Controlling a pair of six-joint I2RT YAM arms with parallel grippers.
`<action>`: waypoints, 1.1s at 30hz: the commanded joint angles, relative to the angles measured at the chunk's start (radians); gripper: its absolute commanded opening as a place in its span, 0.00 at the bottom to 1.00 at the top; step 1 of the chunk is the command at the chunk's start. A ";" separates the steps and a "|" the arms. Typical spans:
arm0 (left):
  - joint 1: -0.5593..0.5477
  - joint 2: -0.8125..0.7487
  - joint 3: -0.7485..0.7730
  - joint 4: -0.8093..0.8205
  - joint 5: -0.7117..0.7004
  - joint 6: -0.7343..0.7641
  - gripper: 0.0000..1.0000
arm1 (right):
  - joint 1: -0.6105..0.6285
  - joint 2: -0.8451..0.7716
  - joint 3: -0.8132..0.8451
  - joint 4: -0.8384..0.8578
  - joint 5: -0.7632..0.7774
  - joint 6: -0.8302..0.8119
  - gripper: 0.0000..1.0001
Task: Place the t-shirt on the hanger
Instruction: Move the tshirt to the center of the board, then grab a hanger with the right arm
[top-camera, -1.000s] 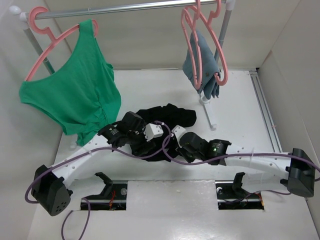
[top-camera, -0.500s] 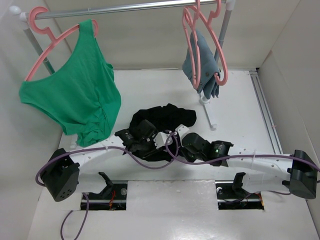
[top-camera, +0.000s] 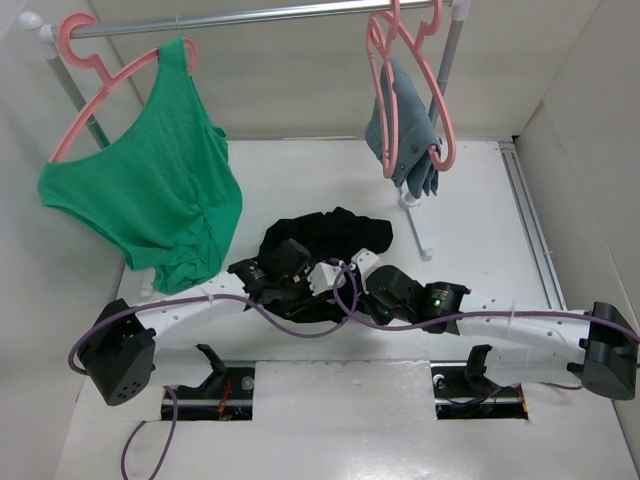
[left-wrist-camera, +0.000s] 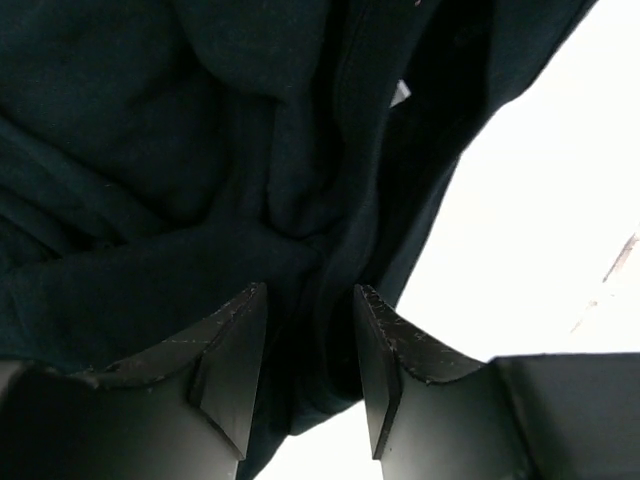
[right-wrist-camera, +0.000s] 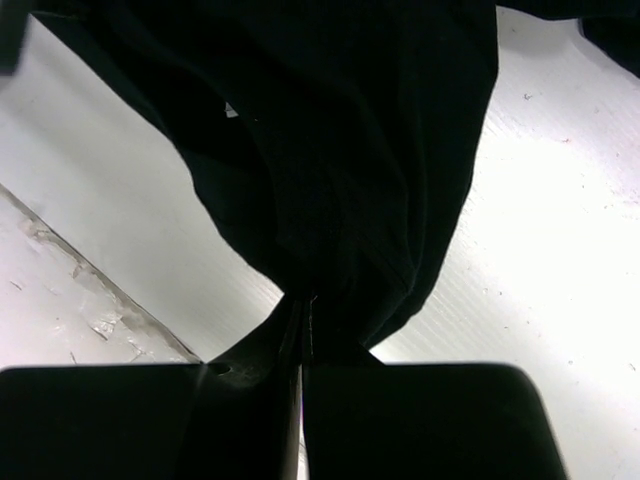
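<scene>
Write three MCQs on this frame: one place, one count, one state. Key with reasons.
1. The t-shirt lies: A on the floor; B on a hanger; C crumpled on the table.
2. Garments hanging from the rail: A two; B three; C none.
3. The right gripper has its jaws: A wide open; B shut on the t-shirt; C shut on a hanger.
Key: C, the top view shows it heaped mid-table; A, only the green top and the grey-blue garment hang there; B, the wrist view shows fabric pinched between closed jaws.
</scene>
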 joint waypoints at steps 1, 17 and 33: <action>-0.003 0.039 -0.024 -0.048 -0.070 0.011 0.37 | 0.005 -0.038 0.014 0.067 0.002 -0.025 0.00; 0.054 -0.076 0.094 -0.174 -0.111 0.025 0.00 | 0.005 -0.098 0.020 0.021 -0.012 -0.050 0.58; 0.077 -0.185 0.131 -0.182 -0.051 -0.078 0.00 | 0.005 -0.059 0.664 -0.111 -0.332 -0.314 0.94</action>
